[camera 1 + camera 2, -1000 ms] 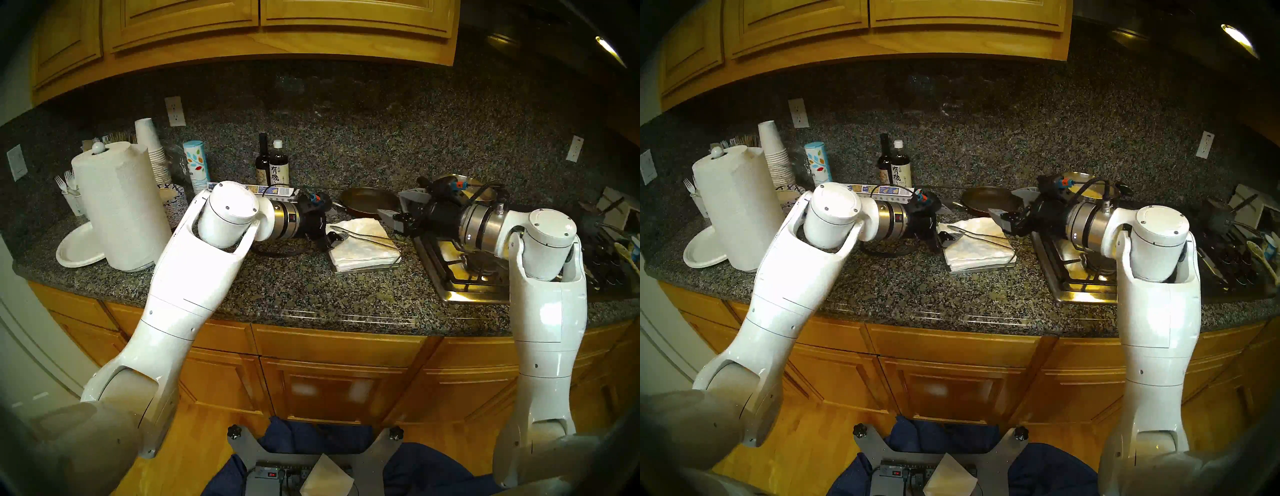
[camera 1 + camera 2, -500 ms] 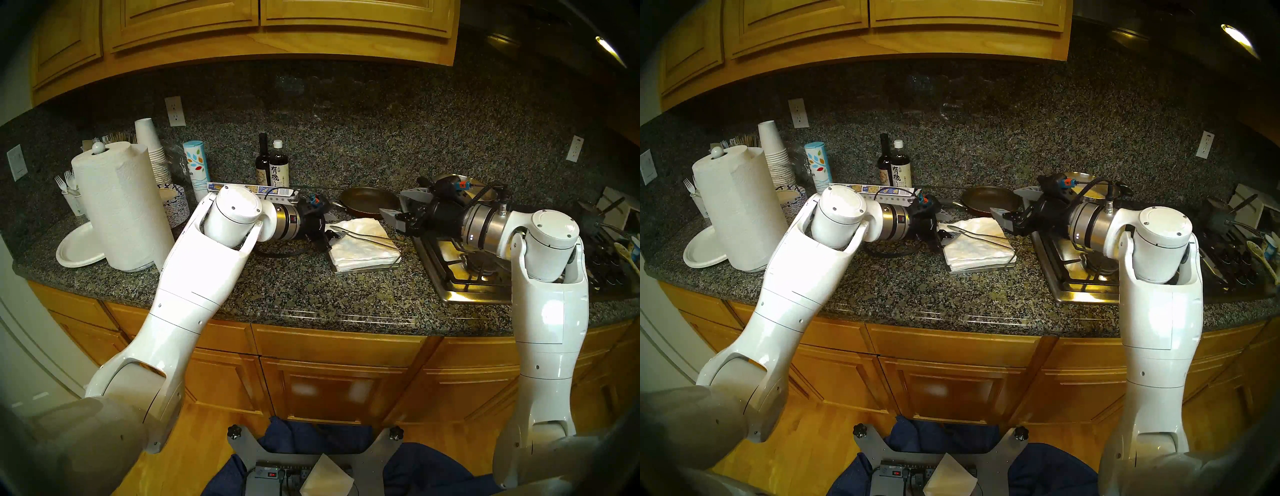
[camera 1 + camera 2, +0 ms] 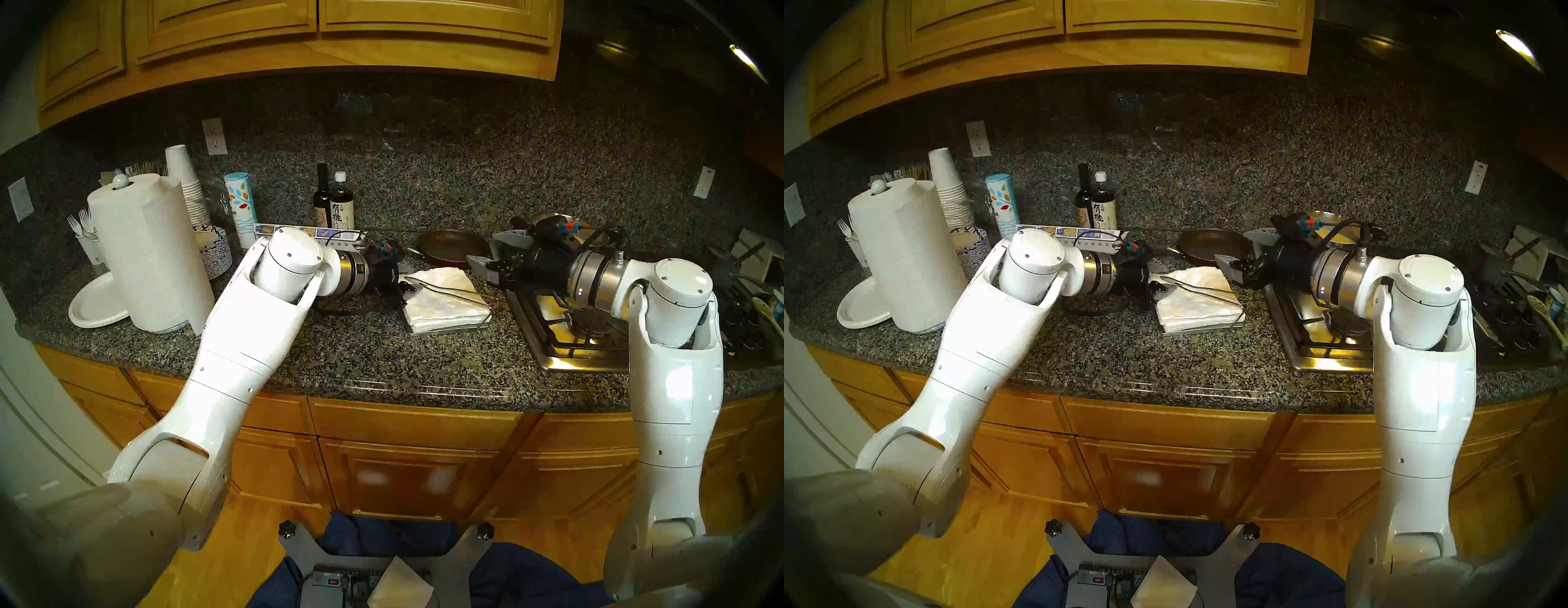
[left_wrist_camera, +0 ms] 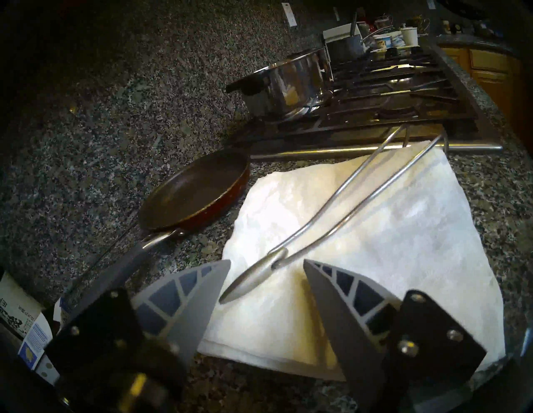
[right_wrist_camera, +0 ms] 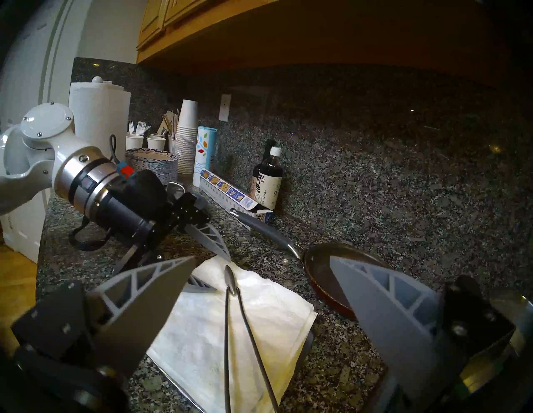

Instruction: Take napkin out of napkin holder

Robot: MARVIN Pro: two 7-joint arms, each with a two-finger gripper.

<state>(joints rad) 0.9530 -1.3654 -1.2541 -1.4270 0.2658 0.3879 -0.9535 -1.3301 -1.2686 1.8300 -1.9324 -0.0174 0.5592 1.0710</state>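
The napkin holder (image 3: 450,329) is a flat grey tray on the granite counter, carrying a thick stack of white napkins. The top napkin (image 3: 441,297) lies crinkled and skewed, pinned under the thin wire arm (image 4: 340,207). My left gripper (image 4: 266,261) is at the stack's left edge, low over the napkin. Its jaws are open, and the arm's flattened tip (image 4: 248,281) sits between them with a gap on each side. My right gripper (image 5: 263,258) is wide open and empty, hovering above the stack's right back corner, by the pan.
A dark frying pan (image 4: 196,190) sits just behind the stack, its handle running toward my left wrist. The stove (image 3: 568,335) with a steel pot (image 4: 288,78) is close on the right. A foil box (image 5: 230,196), two bottles (image 3: 335,208) and a paper towel roll (image 3: 148,254) stand to the left.
My left gripper's jaws have narrowed around the wire arm's tip, and the left arm has edged a little toward the stack. The right arm has barely shifted.
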